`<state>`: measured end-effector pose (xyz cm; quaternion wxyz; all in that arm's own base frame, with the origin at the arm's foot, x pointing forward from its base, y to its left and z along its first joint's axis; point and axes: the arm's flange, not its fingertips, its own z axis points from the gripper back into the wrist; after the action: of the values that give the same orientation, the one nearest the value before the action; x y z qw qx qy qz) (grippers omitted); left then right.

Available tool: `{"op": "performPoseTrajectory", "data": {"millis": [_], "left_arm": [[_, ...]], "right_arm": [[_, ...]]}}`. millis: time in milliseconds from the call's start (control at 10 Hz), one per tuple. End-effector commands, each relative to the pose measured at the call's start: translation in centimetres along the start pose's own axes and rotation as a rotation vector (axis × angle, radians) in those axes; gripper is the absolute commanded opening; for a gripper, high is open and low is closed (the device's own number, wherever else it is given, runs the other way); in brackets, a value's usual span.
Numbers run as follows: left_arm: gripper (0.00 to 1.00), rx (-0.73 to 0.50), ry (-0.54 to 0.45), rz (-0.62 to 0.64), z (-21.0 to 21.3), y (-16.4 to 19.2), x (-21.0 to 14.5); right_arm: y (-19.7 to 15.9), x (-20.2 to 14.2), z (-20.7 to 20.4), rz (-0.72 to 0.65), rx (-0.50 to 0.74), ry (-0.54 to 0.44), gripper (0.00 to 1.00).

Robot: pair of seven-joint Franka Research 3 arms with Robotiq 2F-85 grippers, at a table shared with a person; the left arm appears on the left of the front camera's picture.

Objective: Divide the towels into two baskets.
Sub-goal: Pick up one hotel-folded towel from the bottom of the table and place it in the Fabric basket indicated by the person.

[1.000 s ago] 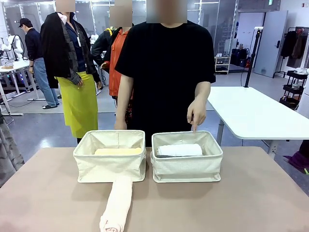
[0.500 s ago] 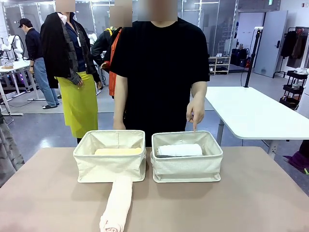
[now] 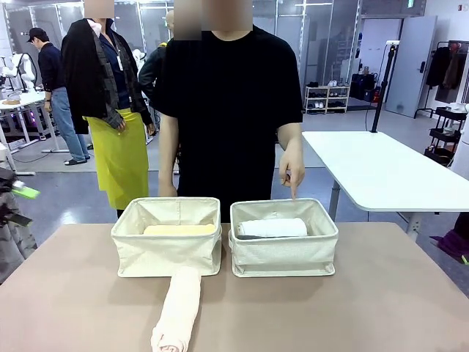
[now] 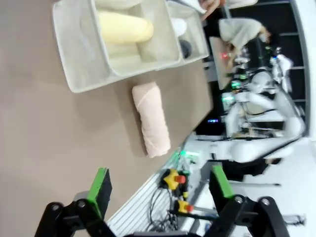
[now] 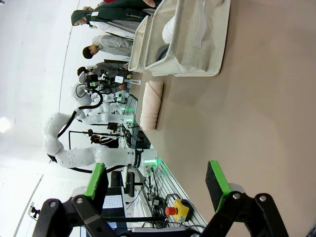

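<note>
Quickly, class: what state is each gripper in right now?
Left gripper: open, holding nothing.
Right gripper: open, holding nothing.

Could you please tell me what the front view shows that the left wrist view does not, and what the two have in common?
Front view alone: the person's hand pointing down over the right basket, with the white towel lying in it in full.

Both: the left gripper with its green-padded fingers spread open, the left basket holding the yellow towel, and the pink towel lying on the table just outside it.
</note>
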<state>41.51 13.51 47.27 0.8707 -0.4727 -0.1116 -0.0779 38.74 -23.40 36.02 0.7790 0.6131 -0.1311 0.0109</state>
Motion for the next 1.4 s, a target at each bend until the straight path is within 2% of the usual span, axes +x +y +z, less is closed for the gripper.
{"op": "performPoseTrajectory", "data": {"millis": [0,300,500,700,800,900,1300], "left_arm": [[1.0,0.167,0.029,0.022,-5.9,-3.6,-1.8],[1.0,0.272,0.09,-0.007,-13.1,-7.3,-3.5],[1.0,0.405,0.094,-0.043,-18.6,-8.5,-5.9],[1.0,0.396,0.103,-0.083,-22.2,-8.3,-6.5],[1.0,0.221,0.192,-0.033,-21.5,-8.3,-6.1],[1.0,0.378,0.119,-0.085,-21.0,-8.9,-5.7],[1.0,0.378,0.119,-0.085,-21.0,-8.9,-5.7]], "right_arm": [[0.5,-0.3,-0.3,-0.022,-0.016,-0.002,1.0],[0.5,-0.3,-0.3,-0.022,-0.016,-0.002,1.0],[0.5,-0.3,-0.3,-0.022,-0.016,-0.002,1.0],[0.5,-0.3,-0.3,-0.022,-0.016,-0.002,1.0],[0.5,-0.3,-0.3,-0.022,-0.016,-0.002,1.0],[0.5,-0.3,-0.3,-0.022,-0.016,-0.002,1.0],[0.5,-0.3,-0.3,-0.022,-0.016,-0.002,1.0]]}}
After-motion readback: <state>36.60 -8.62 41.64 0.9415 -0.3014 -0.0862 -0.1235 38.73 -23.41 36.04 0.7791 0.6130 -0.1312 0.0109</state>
